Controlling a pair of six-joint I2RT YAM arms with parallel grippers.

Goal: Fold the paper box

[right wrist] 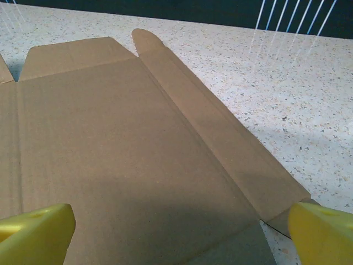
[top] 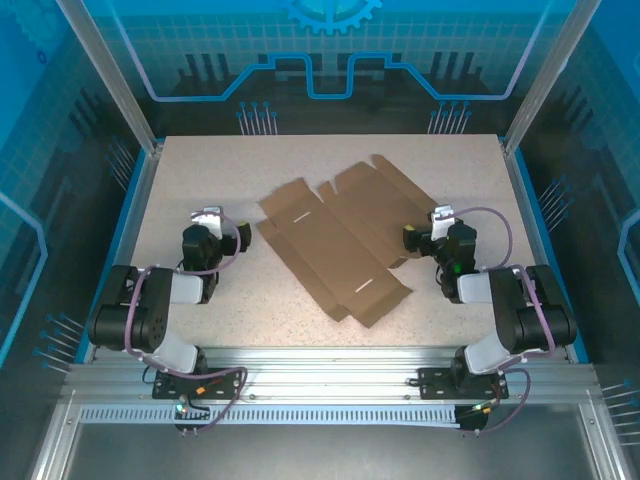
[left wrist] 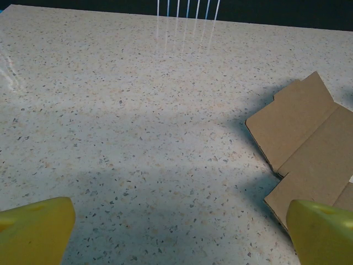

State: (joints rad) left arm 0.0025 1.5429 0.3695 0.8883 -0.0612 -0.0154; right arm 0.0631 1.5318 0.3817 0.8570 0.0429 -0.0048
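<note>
The paper box [top: 340,240] lies unfolded and flat in the middle of the table, plain brown with flaps, tabs and two small slits. My left gripper [top: 223,226] stands open to the left of it, apart from it. From the left wrist, the yellow fingertips [left wrist: 44,223] of the left gripper [left wrist: 179,223] frame bare table, with the paper box [left wrist: 309,138] off to the right. My right gripper [top: 428,228] is open at the box's right edge. Seen from the right wrist, the right gripper [right wrist: 182,229] hovers over a panel of the paper box [right wrist: 127,154], holding nothing.
The speckled table [top: 200,170] is bounded by blue rails and metal frame posts [top: 110,75] at the back corners. Both arm bases [top: 190,370] sit at the near edge.
</note>
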